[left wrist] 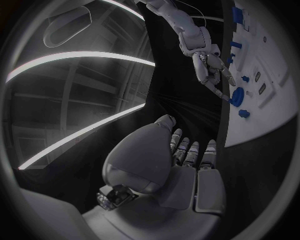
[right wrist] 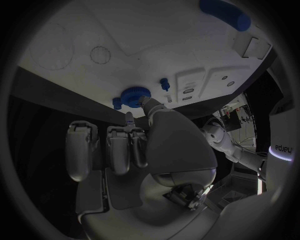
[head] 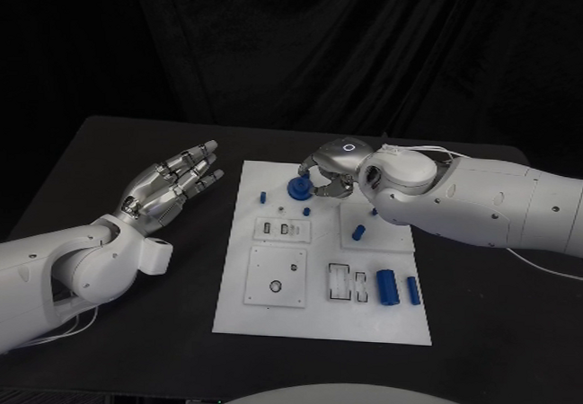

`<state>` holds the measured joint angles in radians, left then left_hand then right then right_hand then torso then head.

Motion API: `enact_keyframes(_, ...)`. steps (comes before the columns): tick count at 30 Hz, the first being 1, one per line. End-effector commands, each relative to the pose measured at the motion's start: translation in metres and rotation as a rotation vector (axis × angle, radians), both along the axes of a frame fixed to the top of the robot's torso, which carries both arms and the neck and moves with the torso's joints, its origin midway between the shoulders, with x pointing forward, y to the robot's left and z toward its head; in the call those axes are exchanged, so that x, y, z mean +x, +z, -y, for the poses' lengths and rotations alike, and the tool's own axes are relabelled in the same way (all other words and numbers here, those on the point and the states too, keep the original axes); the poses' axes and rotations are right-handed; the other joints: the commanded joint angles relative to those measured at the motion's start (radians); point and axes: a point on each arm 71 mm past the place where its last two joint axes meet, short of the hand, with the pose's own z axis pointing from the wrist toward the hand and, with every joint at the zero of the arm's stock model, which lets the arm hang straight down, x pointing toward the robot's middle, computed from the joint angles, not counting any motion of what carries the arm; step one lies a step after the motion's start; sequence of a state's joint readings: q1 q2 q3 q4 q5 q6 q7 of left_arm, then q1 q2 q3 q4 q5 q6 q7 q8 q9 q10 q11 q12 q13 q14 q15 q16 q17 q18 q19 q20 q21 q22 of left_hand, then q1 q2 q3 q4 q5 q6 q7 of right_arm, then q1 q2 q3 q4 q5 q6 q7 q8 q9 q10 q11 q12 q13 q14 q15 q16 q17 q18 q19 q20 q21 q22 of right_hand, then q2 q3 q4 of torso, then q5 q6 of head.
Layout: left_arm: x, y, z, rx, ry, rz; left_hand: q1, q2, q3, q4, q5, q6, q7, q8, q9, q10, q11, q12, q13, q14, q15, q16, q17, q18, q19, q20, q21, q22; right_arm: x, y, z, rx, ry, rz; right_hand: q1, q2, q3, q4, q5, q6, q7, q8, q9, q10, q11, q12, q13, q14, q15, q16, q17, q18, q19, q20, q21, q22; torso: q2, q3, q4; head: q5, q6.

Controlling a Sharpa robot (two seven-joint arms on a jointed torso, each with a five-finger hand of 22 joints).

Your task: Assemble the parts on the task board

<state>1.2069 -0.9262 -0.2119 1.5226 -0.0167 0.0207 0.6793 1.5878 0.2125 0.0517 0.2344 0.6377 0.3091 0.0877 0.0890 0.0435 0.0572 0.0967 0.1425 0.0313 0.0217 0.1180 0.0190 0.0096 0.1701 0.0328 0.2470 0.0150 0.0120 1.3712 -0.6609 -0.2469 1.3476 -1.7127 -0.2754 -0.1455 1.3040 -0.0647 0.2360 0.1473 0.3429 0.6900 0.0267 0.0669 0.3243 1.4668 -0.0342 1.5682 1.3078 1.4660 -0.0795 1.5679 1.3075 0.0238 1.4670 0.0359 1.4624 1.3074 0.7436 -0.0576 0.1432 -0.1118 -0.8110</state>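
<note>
Right hand (head: 330, 172) curled over far edge of task board (head: 319, 320), fingertip touching blue gear (head: 298, 188) without visibly gripping it; left hand (head: 175, 186) open, empty, beside board.

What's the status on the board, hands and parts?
Left hand open, hovering beside the white task board. Right hand fingers touching the round blue gear part at the far edge; grip unclear. Nothing in the way.
</note>
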Motion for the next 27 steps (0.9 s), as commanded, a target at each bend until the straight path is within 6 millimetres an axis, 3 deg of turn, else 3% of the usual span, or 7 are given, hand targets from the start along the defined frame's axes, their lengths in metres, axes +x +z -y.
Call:
enact_keyframes(1, -0.001, 0.003, 0.001, -0.033, -0.006, 0.036, 0.001, -0.009, 0.004, 0.000, -0.003, -0.004, -0.001, -0.005, 0.000, -0.004, 0.005, 0.005, 0.000, 0.002, 0.006, 0.003, 0.001, 0.011, 0.002, 0.008, 0.004, 0.001, -0.001, -0.001, -0.001, -0.004, 0.008, 0.001, -0.007, -0.003, -0.006, 0.000, -0.006, -0.008, 0.000, -0.005, -0.001, 0.104, -0.006, 0.003, 0.263, 0.105, -0.004, 0.003, 0.263, 0.008, 0.027, -0.002, -0.005, 0.222, 0.000, -0.0002, 0.0003, 0.000, -0.001)
enact_keyframes(11, 0.000, 0.003, 0.001, -0.032, -0.006, 0.036, 0.001, -0.009, 0.004, 0.000, -0.003, -0.004, -0.001, -0.005, 0.000, -0.004, 0.005, 0.005, 0.000, 0.002, 0.006, 0.003, 0.001, 0.011, 0.002, 0.008, 0.004, 0.001, 0.000, -0.001, 0.004, -0.002, -0.002, 0.006, -0.022, 0.009, -0.010, 0.013, -0.005, -0.008, 0.004, -0.001, -0.011, 0.104, -0.006, 0.003, 0.263, 0.105, -0.006, 0.003, 0.263, 0.010, 0.020, -0.005, -0.016, 0.218, 0.000, 0.0001, 0.0001, 0.000, 0.001)
enact_keyframes(15, 0.000, 0.003, 0.000, -0.028, 0.000, 0.034, 0.001, -0.010, 0.007, -0.001, -0.003, -0.002, 0.001, -0.005, 0.000, -0.005, 0.005, 0.007, 0.000, 0.002, 0.007, 0.003, 0.002, 0.011, 0.002, 0.009, 0.004, 0.001, -0.002, 0.003, 0.017, 0.018, -0.013, 0.029, -0.043, 0.019, -0.016, 0.030, 0.005, 0.012, 0.010, 0.006, -0.018, 0.104, -0.003, 0.003, 0.263, 0.105, -0.005, 0.003, 0.263, 0.009, 0.025, -0.006, -0.011, 0.220, 0.000, 0.0000, 0.0008, -0.008, 0.006)
enact_keyframes(20, 0.000, 0.003, 0.000, -0.027, 0.002, 0.035, 0.001, -0.010, 0.008, -0.002, -0.003, -0.001, 0.001, -0.004, 0.000, -0.005, 0.004, 0.008, 0.000, 0.002, 0.007, 0.003, 0.002, 0.011, 0.003, 0.009, 0.004, 0.002, -0.007, 0.018, 0.041, 0.051, -0.038, 0.054, -0.054, 0.020, -0.028, 0.043, -0.047, 0.050, 0.020, 0.014, -0.025, 0.104, 0.004, 0.003, 0.263, 0.105, -0.001, 0.003, 0.263, 0.005, 0.035, -0.002, 0.002, 0.226, 0.000, -0.0001, 0.0008, -0.008, 0.008)
enact_keyframes(23, 0.000, 0.003, -0.001, -0.026, 0.003, 0.035, 0.001, -0.010, 0.008, -0.002, -0.003, -0.001, 0.001, -0.004, 0.000, -0.005, 0.004, 0.008, 0.000, 0.002, 0.007, 0.003, 0.002, 0.011, 0.003, 0.009, 0.004, 0.002, -0.012, 0.028, 0.059, 0.089, -0.066, 0.038, -0.057, 0.021, -0.041, 0.052, -0.104, 0.084, 0.026, 0.023, -0.028, 0.104, 0.008, 0.003, 0.263, 0.105, 0.003, 0.003, 0.263, 0.002, 0.044, 0.001, 0.013, 0.230, -0.001, 0.0002, -0.0006, -0.008, 0.006)
enact_keyframes(27, 0.000, 0.003, 0.000, -0.026, 0.001, 0.034, 0.000, -0.010, 0.008, -0.002, -0.003, -0.001, 0.001, -0.004, 0.000, -0.005, 0.004, 0.008, 0.000, 0.002, 0.007, 0.003, 0.002, 0.011, 0.002, 0.009, 0.004, 0.001, -0.018, 0.035, 0.083, 0.138, -0.122, -0.006, -0.056, 0.023, -0.046, 0.056, -0.115, 0.106, 0.032, 0.029, -0.028, 0.104, 0.012, 0.003, 0.263, 0.105, 0.006, 0.003, 0.263, -0.001, 0.051, 0.003, 0.025, 0.234, -0.005, 0.0000, -0.0029, -0.010, 0.003)
